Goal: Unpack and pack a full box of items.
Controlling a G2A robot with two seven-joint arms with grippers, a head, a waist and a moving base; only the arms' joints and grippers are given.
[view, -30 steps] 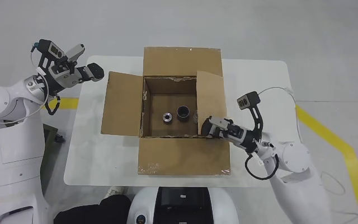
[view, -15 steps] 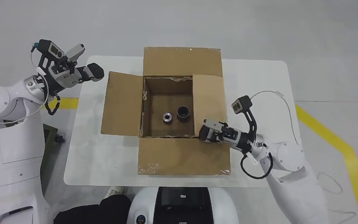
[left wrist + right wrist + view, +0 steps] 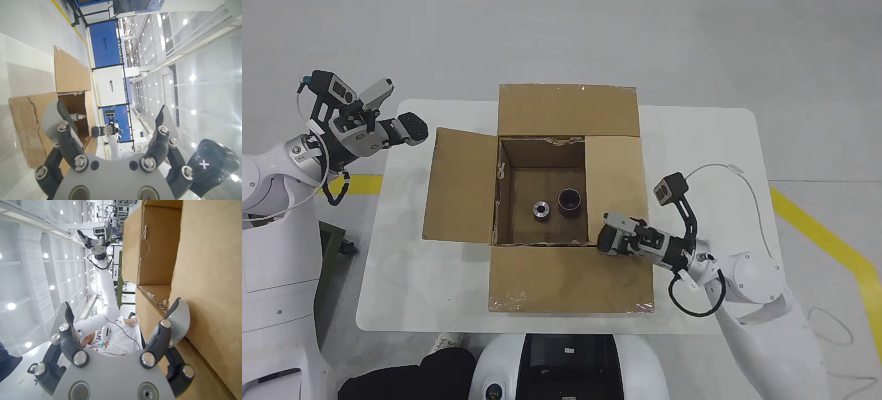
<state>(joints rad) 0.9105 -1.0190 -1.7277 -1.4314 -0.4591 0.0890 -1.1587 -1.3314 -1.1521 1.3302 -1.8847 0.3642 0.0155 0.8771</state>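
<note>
An open cardboard box (image 3: 572, 280) stands mid-table, its left, back and front flaps spread out. The right flap (image 3: 617, 185) leans in over the opening. On the box floor lie a small metal ring (image 3: 541, 210) and a dark cylinder (image 3: 570, 202). My right gripper (image 3: 607, 238) is open at the right flap's front corner. In the right wrist view this gripper (image 3: 122, 308) has one finger (image 3: 177, 313) against the flap (image 3: 208, 275). My left gripper (image 3: 412, 127) hangs open and empty beyond the left flap (image 3: 457, 185). In its own view the left gripper (image 3: 113, 113) faces the box (image 3: 34, 121), where a white bottle (image 3: 76, 116) lies inside.
The white table (image 3: 392, 280) has bare room left of the box and at its right side (image 3: 712, 150). A cable (image 3: 742, 170) runs from the right arm. A yellow floor line (image 3: 822, 240) runs past the table's right.
The right flap has tipped further in over the box and now covers a third item near the right wall. My right gripper moved down at the front corner. The left arm stayed put.
</note>
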